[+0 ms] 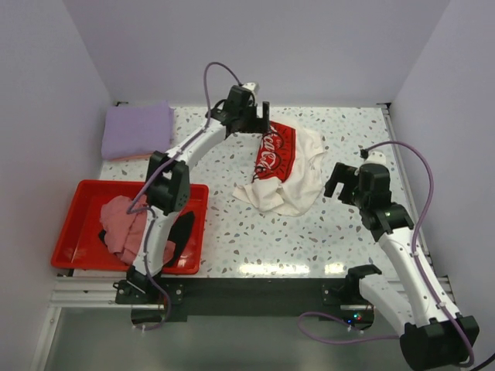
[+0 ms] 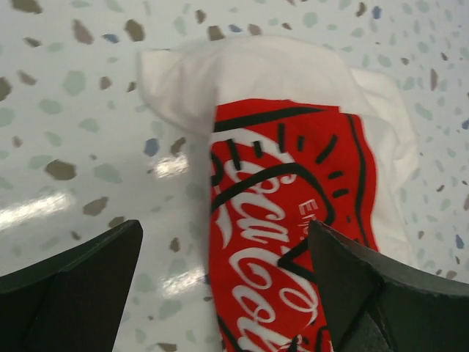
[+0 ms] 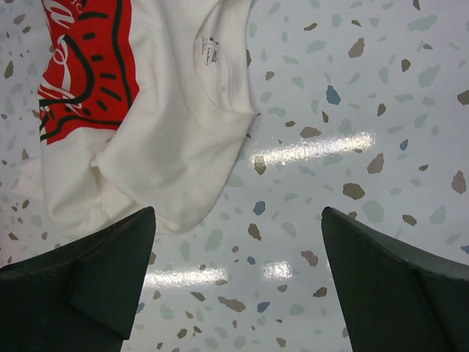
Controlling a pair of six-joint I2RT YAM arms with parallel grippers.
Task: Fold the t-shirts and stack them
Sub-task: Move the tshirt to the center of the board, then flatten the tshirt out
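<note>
**tee_fan:** Top external view: the cream-white t-shirt (image 1: 288, 171) lies crumpled mid-table with its red print (image 1: 272, 151) up. The lavender t-shirt (image 1: 138, 131) sits folded in the far-left corner. The pink t-shirt (image 1: 122, 222) and black t-shirt (image 1: 182, 230) are heaped in the red tray (image 1: 77, 202), partly hidden by the left arm. The left gripper (image 1: 259, 122) hangs over the white shirt's far edge, and the right gripper (image 1: 337, 182) is just beside its right side. Speckled table (image 1: 348, 131), plain pale walls (image 1: 309, 46).

**bolt42:** Wrist views?

**tee_fan:** Left wrist: jaws apart and empty above the print. Right wrist: also spread and holding nothing, neck label (image 3: 207, 51) showing, glare on the tabletop.
</note>
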